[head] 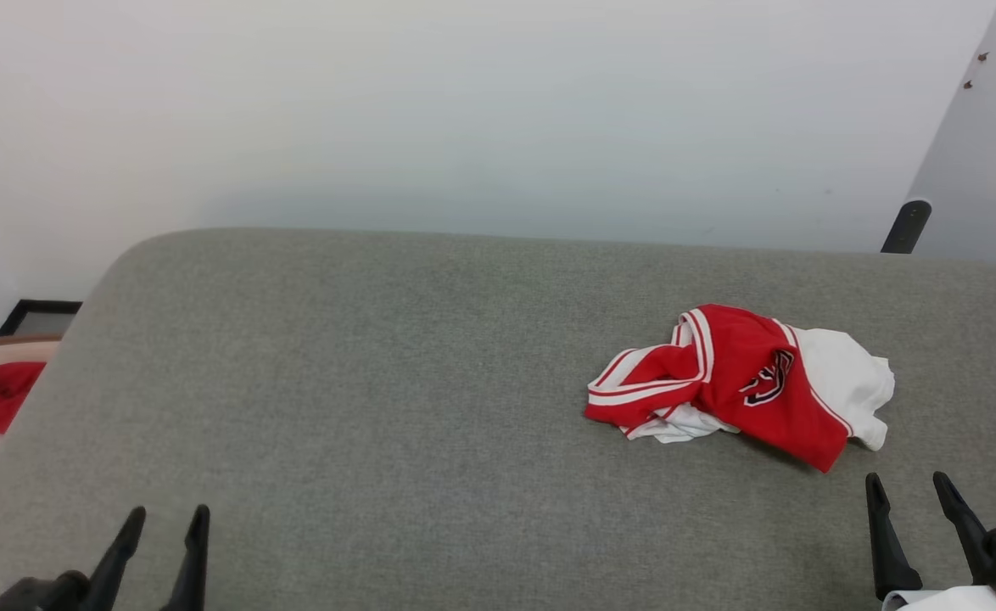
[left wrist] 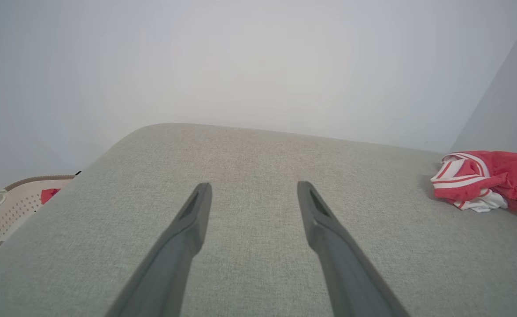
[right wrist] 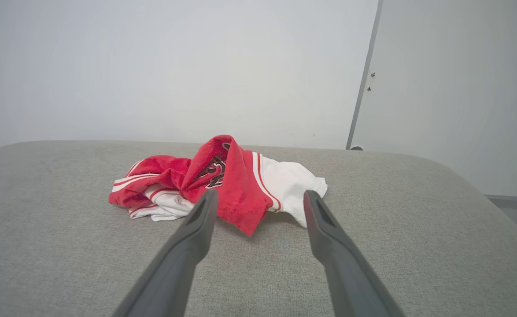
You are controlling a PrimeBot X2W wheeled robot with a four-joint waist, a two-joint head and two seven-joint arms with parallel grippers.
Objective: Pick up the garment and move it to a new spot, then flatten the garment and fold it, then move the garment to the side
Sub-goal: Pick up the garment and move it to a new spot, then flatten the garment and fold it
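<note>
One garment (head: 740, 382), two pincers (head: 169, 511) (head: 905, 479), one basket (left wrist: 12, 207), one cloth (head: 2, 392)

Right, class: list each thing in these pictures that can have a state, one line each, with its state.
shirt: crumpled in a heap, not held.
left gripper: open, empty.
right gripper: open, empty, apart from the shirt.
basket: holds a red cloth.
red cloth: bunched up in the basket.

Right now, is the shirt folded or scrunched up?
Scrunched up. The shirt lies in a lumpy heap, its red and white parts bunched together.
</note>
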